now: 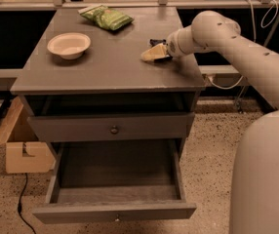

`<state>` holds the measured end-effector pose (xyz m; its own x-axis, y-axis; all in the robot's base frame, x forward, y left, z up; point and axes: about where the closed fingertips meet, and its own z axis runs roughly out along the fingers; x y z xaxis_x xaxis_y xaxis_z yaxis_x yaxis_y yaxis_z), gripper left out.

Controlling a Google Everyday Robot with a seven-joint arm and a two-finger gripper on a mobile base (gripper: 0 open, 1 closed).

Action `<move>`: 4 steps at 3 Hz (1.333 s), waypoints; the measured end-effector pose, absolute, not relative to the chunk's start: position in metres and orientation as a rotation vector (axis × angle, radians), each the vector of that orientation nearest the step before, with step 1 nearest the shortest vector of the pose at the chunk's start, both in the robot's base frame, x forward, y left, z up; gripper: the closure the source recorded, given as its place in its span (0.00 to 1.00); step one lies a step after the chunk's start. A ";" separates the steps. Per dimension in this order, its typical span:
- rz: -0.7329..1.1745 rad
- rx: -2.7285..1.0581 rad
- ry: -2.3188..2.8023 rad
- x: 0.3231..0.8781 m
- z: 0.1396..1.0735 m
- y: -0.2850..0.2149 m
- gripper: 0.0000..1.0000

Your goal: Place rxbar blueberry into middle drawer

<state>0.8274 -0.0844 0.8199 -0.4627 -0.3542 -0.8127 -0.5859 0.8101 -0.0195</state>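
The rxbar blueberry (157, 42) shows only as a small dark piece on the cabinet top (105, 67), at its right side, mostly hidden behind my gripper. My gripper (152, 54), tan at its tip, sits low over the top, right at the bar's near side. I cannot tell whether it touches or holds the bar. The middle drawer (115, 174) is pulled out below, with a bare grey floor and a plain flat front (115, 211).
A white bowl (69, 45) stands at the left of the top. A green snack bag (106, 17) lies at the back. A shut drawer front with a dark knob (113, 129) is above the open drawer. A cardboard box (22, 150) is on the floor to the left.
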 end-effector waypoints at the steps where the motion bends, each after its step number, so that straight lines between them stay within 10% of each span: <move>1: 0.333 -0.692 2.102 0.827 0.825 -0.085 0.65; 2: 0.334 -0.692 2.102 0.827 0.830 -0.085 0.89; 4: 0.367 -0.690 2.107 0.826 0.831 -0.089 1.00</move>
<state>0.8263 -0.0886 0.8314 -0.4726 -0.3409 -0.8127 -0.5958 0.8031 0.0096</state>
